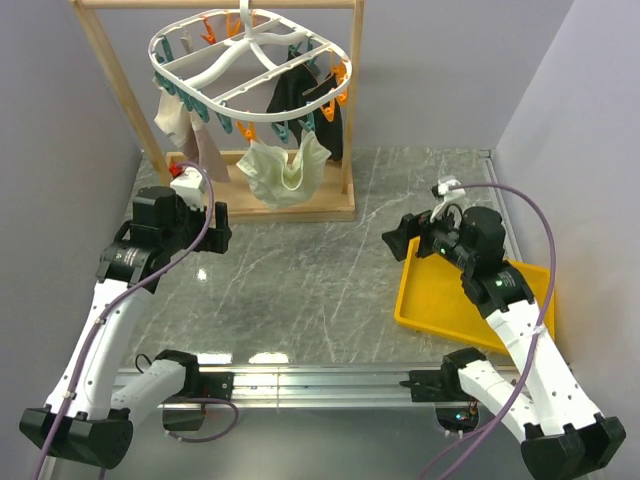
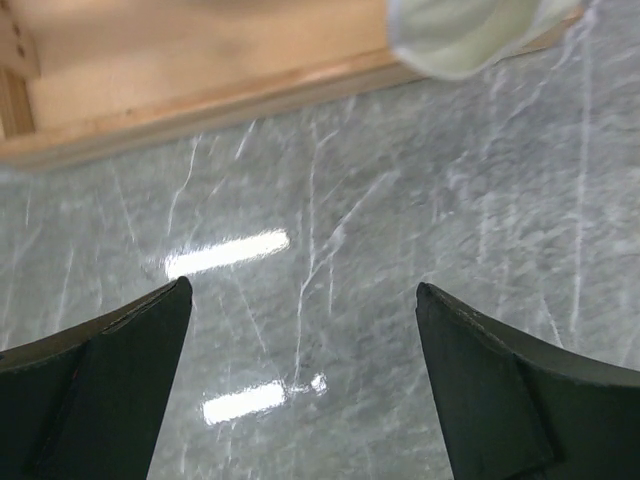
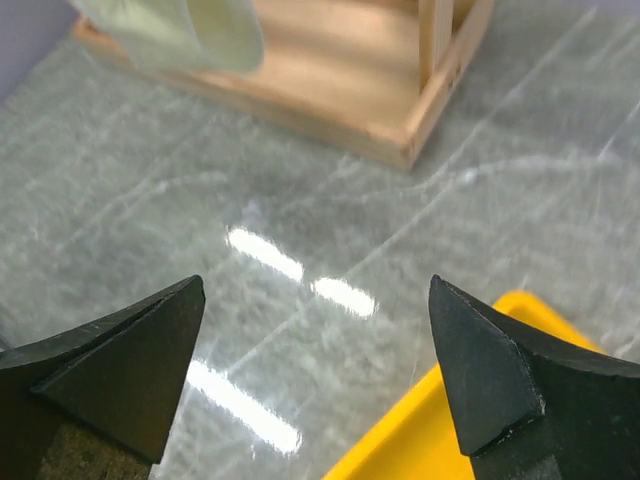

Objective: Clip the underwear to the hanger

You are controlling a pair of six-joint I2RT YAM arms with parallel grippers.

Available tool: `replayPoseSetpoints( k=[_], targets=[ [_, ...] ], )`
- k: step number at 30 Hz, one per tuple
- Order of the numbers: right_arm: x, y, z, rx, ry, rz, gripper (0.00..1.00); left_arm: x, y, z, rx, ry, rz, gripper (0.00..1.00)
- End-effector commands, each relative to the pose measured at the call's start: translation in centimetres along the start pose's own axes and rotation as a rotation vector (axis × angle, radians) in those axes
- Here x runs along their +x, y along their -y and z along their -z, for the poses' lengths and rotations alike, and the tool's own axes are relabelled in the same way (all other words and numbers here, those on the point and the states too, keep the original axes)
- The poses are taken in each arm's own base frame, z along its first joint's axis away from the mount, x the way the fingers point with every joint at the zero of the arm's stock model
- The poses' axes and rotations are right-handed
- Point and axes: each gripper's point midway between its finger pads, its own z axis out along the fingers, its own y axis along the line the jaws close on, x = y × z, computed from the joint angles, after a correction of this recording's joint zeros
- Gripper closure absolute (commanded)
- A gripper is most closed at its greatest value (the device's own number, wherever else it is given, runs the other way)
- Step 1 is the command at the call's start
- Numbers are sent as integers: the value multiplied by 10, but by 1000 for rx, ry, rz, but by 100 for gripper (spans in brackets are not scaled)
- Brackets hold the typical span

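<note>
A white plastic clip hanger (image 1: 232, 60) hangs from a wooden rack (image 1: 330, 210) that stands at the far edge of the marble desk (image 1: 320, 285), toward its left corner. The cream underwear (image 1: 285, 170) dangles from clips on the hanger's near side, its lowest fold just above the rack's base. It looks already pinned and carrying its own weight. The left end effector (image 1: 213, 228) and right end effector (image 1: 400, 240) both gape wide and hold nothing, high above the desk, apart from the garment. A yellow tray (image 1: 430, 310) sits by the right edge, under the right arm.
</note>
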Motion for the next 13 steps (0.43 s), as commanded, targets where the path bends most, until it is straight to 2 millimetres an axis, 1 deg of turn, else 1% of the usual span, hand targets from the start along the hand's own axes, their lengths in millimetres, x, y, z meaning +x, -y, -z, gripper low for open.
replayPoseSetpoints(
  k=[1, 2, 3, 4, 5, 6, 9, 12, 13],
  targets=[
    [0, 0, 12, 3, 52, 23, 0, 22, -16, -4, -98, -59, 56, 1],
    [3, 0, 12, 4, 51, 19, 0, 23, -17, -2, -98, -44, 49, 1],
    [11, 2, 12, 4, 39, 8, 0, 22, -17, -1, -97, -25, 43, 1],
    [12, 4, 15, 13, 48, 3, 0, 25, -17, -3, -97, -20, 37, 1],
    [17, 5, 16, 17, 42, 2, 0, 24, -17, -1, -97, -5, 30, 1],
    [18, 6, 17, 20, 44, 2, 0, 26, -22, -1, -124, -4, 28, 1],
    [14, 4, 24, 21, 77, 23, 0, 24, -26, 1, -146, 19, 22, 1],
    [4, 3, 29, 27, 110, 38, 0, 10, -25, 10, -140, 94, 4, 1],
    [2, 4, 29, 34, 114, 39, 0, 4, -21, 15, -118, 127, -9, 1]
  ],
)
